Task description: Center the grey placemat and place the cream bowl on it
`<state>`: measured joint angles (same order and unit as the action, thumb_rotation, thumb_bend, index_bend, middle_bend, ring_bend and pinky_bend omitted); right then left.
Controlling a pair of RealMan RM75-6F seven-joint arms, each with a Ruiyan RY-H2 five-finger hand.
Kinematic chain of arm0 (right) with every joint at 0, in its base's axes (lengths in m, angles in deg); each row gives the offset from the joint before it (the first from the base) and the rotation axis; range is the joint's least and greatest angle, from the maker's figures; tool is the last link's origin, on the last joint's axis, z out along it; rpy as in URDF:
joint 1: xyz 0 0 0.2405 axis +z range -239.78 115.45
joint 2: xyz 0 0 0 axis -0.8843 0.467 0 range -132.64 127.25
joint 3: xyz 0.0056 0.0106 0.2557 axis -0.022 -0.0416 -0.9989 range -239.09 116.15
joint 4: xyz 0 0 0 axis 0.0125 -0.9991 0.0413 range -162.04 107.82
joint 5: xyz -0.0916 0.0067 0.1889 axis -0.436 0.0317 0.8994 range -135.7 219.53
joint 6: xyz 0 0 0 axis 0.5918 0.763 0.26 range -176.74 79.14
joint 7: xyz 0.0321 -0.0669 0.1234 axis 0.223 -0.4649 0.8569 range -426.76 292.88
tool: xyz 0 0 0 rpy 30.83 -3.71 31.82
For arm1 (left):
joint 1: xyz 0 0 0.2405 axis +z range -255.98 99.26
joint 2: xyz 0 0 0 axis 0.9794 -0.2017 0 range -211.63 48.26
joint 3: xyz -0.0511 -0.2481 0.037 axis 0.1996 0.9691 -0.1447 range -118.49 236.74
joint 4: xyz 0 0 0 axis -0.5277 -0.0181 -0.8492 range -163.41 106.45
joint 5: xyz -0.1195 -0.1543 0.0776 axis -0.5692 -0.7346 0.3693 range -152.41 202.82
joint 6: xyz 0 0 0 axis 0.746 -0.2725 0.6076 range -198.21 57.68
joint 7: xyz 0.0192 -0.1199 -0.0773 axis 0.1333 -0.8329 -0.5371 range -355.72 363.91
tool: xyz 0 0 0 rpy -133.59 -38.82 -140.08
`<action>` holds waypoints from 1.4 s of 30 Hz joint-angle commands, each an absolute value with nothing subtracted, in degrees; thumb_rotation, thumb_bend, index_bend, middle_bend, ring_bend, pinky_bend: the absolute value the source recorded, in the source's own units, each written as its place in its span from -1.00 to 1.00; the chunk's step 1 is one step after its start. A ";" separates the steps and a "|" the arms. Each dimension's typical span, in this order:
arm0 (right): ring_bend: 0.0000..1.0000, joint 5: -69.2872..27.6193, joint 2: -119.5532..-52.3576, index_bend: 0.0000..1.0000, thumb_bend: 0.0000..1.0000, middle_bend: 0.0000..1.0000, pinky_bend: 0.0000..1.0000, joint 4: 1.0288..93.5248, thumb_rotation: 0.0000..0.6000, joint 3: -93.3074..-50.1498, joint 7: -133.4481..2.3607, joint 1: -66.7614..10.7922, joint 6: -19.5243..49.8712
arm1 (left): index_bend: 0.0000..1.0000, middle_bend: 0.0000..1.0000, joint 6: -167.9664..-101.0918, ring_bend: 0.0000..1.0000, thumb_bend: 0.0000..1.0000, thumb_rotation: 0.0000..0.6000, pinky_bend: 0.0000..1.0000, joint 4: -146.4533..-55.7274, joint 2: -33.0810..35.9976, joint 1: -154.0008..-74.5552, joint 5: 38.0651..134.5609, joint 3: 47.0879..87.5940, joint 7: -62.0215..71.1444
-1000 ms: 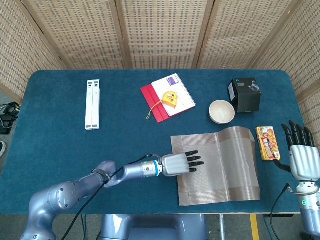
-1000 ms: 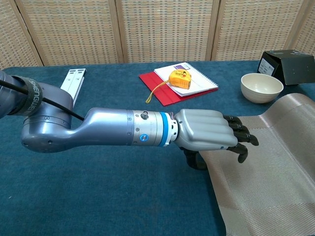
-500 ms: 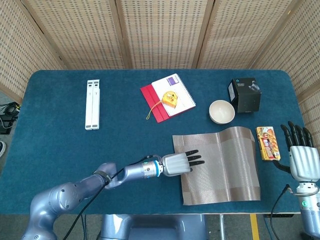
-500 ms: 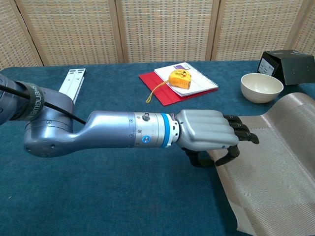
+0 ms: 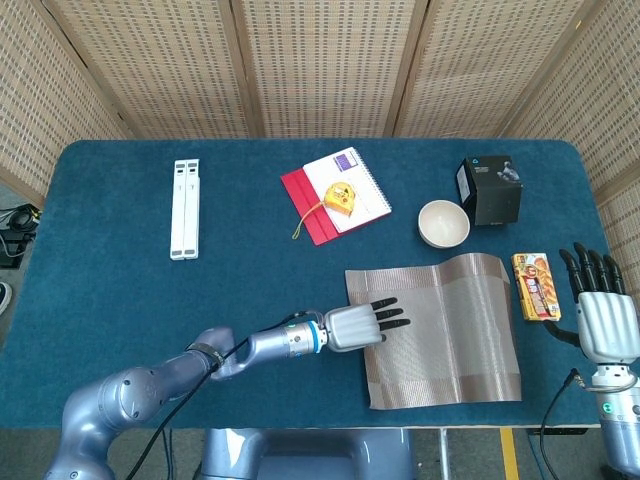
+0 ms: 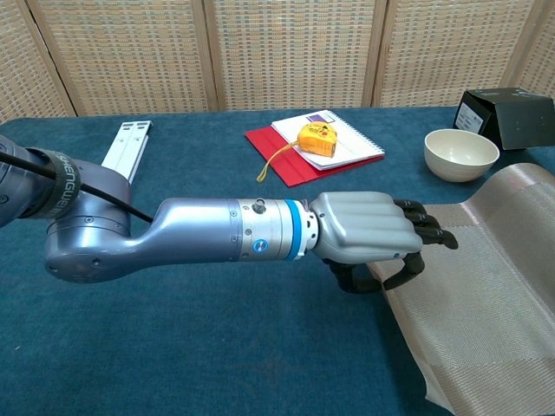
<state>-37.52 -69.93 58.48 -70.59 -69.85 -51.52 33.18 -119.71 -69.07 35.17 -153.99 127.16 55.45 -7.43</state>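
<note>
— What has changed in the last second?

— The grey placemat [image 5: 440, 330] has slid slightly toward the right of the head view; its left edge now sits a little further right. The left hand [image 5: 355, 326] still lies across that left edge, fingers [image 5: 392, 312] stretched over the weave. In the chest view the thumb seems hooked under the mat's edge, so it is probably pinching it, though the contact is partly hidden.

— And the other hand?

— The right hand [image 5: 604, 314] stays at the lower right, off the table edge, fingers apart and upright, holding nothing.

— Room to move?

— Bare blue table [image 5: 120, 300] fills the lower left. The mat's near edge lies close to the table's front edge; a snack packet [image 5: 535, 286] lies just beside its right edge.

— The bowl?

— The cream bowl [image 5: 443, 222] stands right of centre, above the mat, beside a black box [image 5: 491, 190]. It looks empty.
</note>
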 commanded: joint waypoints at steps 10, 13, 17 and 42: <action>-1.00 -37.83 -69.82 -1.00 -1.00 -1.00 -1.00 58.89 1.00 -70.46 -70.07 -51.60 33.29 | 0.77 -1.00 -118.33 -1.00 0.09 1.00 -1.00 -75.48 29.63 -151.57 124.04 56.53 -0.82; -1.00 -38.00 -69.74 -1.00 -1.00 -1.00 -1.00 59.04 1.00 -70.41 -70.10 -51.53 33.18 | 0.77 -1.00 -117.96 -1.00 0.09 1.00 -1.00 -79.06 26.69 -150.31 123.01 56.52 1.57; -1.00 -38.46 -69.65 -1.00 -1.00 -1.00 -1.00 59.42 1.00 -70.28 -70.21 -51.63 33.54 | 0.77 -1.00 -118.41 -1.00 0.09 1.00 -1.00 -83.61 22.74 -147.82 121.37 56.34 3.48; -1.00 -40.88 -69.37 -1.00 -1.00 -1.00 -1.00 61.50 1.00 -69.20 -72.00 -52.03 34.70 | 0.78 -1.00 -122.60 -1.00 0.09 1.00 -1.00 -101.21 5.96 -135.19 122.89 47.87 10.92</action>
